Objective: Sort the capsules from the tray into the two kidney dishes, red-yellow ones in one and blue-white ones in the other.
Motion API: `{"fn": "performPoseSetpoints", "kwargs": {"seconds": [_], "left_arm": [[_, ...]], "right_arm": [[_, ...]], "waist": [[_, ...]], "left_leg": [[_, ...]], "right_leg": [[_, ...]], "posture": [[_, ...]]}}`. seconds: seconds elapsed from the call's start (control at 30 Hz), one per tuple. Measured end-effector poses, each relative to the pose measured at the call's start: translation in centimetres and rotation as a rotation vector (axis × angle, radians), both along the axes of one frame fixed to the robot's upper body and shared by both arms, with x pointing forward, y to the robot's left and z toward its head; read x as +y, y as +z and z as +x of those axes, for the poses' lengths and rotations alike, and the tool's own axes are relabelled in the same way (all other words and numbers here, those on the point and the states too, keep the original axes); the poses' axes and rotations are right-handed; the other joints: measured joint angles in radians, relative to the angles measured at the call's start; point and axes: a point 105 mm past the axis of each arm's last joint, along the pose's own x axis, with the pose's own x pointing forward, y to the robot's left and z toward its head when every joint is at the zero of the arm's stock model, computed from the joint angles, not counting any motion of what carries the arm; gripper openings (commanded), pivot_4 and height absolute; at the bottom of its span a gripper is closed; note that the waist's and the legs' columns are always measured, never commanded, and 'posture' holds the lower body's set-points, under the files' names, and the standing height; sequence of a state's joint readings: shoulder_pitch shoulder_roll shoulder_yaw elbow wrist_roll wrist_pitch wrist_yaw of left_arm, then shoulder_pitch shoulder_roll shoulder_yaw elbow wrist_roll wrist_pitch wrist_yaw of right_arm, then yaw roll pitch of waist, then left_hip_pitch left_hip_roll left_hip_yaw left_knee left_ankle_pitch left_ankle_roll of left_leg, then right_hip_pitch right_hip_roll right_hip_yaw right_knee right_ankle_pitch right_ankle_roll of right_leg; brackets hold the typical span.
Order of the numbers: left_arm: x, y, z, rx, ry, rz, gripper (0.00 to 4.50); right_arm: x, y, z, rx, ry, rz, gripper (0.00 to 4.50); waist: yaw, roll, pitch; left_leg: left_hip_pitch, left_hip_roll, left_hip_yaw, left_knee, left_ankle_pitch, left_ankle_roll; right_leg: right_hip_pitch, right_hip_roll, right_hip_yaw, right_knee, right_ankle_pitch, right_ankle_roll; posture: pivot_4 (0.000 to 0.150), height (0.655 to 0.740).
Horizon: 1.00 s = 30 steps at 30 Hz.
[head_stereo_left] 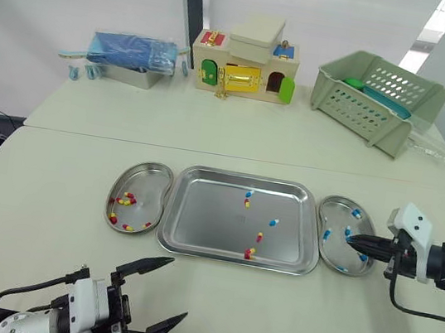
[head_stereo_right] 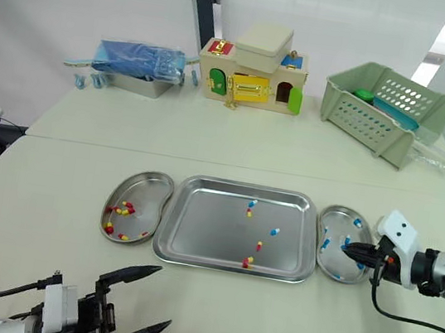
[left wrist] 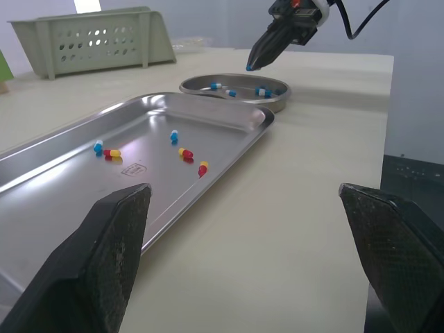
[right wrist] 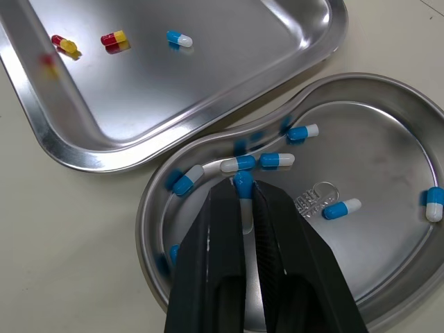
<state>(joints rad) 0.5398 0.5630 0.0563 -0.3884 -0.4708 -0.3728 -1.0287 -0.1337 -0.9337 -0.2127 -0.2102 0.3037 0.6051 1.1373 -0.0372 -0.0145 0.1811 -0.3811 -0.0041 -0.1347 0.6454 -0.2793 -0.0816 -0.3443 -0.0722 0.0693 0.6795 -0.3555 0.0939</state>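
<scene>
tray (right wrist: 173, 97) cropped, gripped capsule (right wrist: 243, 183) half hidden

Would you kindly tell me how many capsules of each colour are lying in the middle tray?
Red-yellow capsules: 3
Blue-white capsules: 2
Total in the tray: 5

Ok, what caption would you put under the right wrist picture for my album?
Right claw holds a blue-white capsule over the kidney dish, next to the tray.
</scene>
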Motion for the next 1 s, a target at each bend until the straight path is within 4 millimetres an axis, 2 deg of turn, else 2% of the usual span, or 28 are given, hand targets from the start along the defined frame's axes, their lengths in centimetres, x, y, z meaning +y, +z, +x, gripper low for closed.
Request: {"fn": "performPoseSetpoints", "kwargs": {"seconds": [0.33,0.4,0.43,0.73,0.83,1.0], "left_arm": [[0.0,-0.1,0.1,0.012,0.015,-0.003,4.50],[0.0,-0.1,0.0,0.015,0.021,-0.008,4.50],[0.0,-0.2,0.0,0.016,0.022,-0.008,4.50],[0.2,-0.4,0.0,0.015,0.037,-0.009,4.50],[0.9,-0.1,0.9,-0.003,0.106,-0.017,4.50],[2.7,-0.2,1.2,0.006,0.214,-0.002,4.50]], "right_arm": [[-0.1,0.1,0.3,-0.015,-0.015,0.026,3.60],[-0.1,0.1,0.3,-0.017,-0.011,0.029,4.28],[0.0,0.2,0.3,-0.017,-0.009,0.032,4.46],[0.6,0.4,-0.9,-0.002,0.049,0.102,4.46],[1.6,1.6,-1.5,-0.048,0.094,0.179,4.46],[3.7,0.7,-3.6,-0.045,0.178,0.284,4.46]], "waist": [[0.001,0.000,0.000],[0.002,0.000,0.000],[0.002,0.000,0.000],[0.004,0.000,0.000],[0.005,0.000,0.000],[0.006,-0.002,0.000]], "left_leg": [[0.000,0.000,0.000,0.000,0.000,0.000],[0.000,0.000,0.000,0.000,0.000,0.000],[0.000,0.000,0.000,0.000,0.000,0.000],[0.000,0.000,0.000,0.000,0.000,0.000],[0.001,0.000,-0.001,0.000,0.000,0.000],[0.001,0.000,-0.001,0.000,0.000,0.000]], "right_leg": [[0.000,0.000,0.000,0.000,0.000,0.000],[0.000,0.000,0.000,0.000,0.000,0.000],[0.000,0.000,0.000,0.000,0.000,0.000],[0.001,0.000,0.000,-0.001,0.000,0.000],[0.001,0.000,-0.001,-0.001,0.000,0.000],[0.002,0.000,-0.001,-0.002,0.000,0.000]], "posture": [[0.150,0.7400],[0.150,0.7400],[0.150,0.7400],[0.150,0.7400],[0.150,0.7400],[0.150,0.7400]]}}
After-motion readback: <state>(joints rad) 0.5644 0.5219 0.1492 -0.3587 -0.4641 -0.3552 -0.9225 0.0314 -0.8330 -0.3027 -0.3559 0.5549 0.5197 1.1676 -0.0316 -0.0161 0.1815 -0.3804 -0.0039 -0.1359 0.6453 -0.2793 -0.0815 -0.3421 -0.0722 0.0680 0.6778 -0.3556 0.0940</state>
